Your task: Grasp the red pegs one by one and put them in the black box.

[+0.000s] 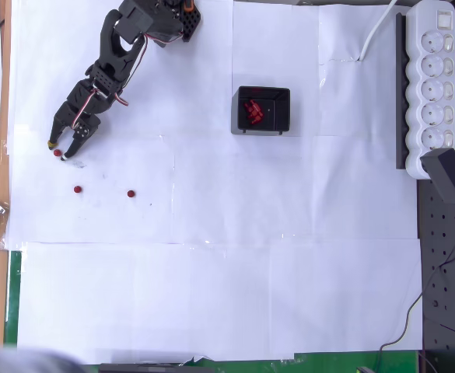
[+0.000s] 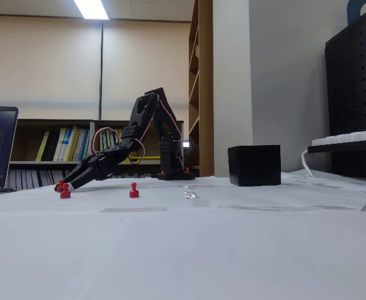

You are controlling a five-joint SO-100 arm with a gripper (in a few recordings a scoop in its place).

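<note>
My black gripper (image 1: 58, 151) reaches down to the white paper at the left, jaws open, its fingertips on either side of one red peg (image 1: 57, 153). In the fixed view the gripper (image 2: 61, 185) tips touch down by that peg (image 2: 60, 183). Two more red pegs lie loose nearer the front: one (image 1: 78, 189) (image 2: 65, 192) just below the gripper, another (image 1: 131, 193) (image 2: 133, 190) further right. The black box (image 1: 285, 110) (image 2: 254, 165) stands well to the right, with several red pegs (image 1: 253, 111) inside it.
A white power strip (image 1: 435, 85) with a black plug lies along the right edge, beside a black pegboard. The table's wooden edge runs down the left, close to the gripper. Open white paper lies between the loose pegs and the box.
</note>
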